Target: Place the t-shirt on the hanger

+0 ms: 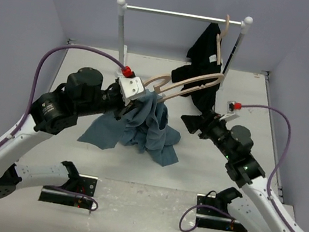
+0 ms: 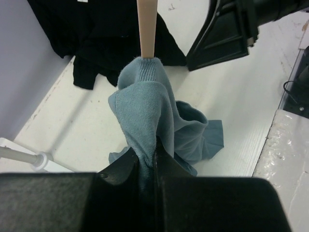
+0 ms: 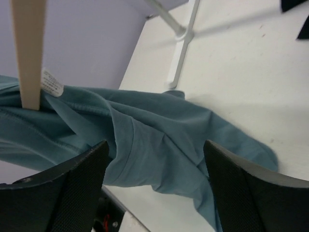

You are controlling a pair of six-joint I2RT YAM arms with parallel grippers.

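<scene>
The blue-grey t-shirt (image 1: 149, 128) hangs bunched in mid-table, its upper folds gathered over one end of the pale wooden hanger (image 1: 201, 82) and its lower folds spilling onto the white table (image 1: 250, 107). The hanger lies tilted above the surface, one shoulder buried in the cloth and the rest reaching out toward the back right. The left wrist view shows the wooden tip entering a knot of ribbed fabric from above. In the right wrist view, a small white label (image 3: 52, 82) sits just beside the wood where it meets the shirt.

The left gripper (image 2: 155, 150) is clamped on a fold of the t-shirt, jaws pressed together with the cloth pinched between them; whether it also grips wood under the fabric cannot be told. The right gripper (image 3: 155, 145) hovers near the shirt's right side, its fingers spread wide and holding nothing, with the shirt draped beyond them.

Behind, a second wooden hanger (image 1: 221, 35) carries a black garment (image 1: 203, 50) from a white rail (image 1: 176, 15), and the garment's hem trails down to the table near the right arm.
</scene>
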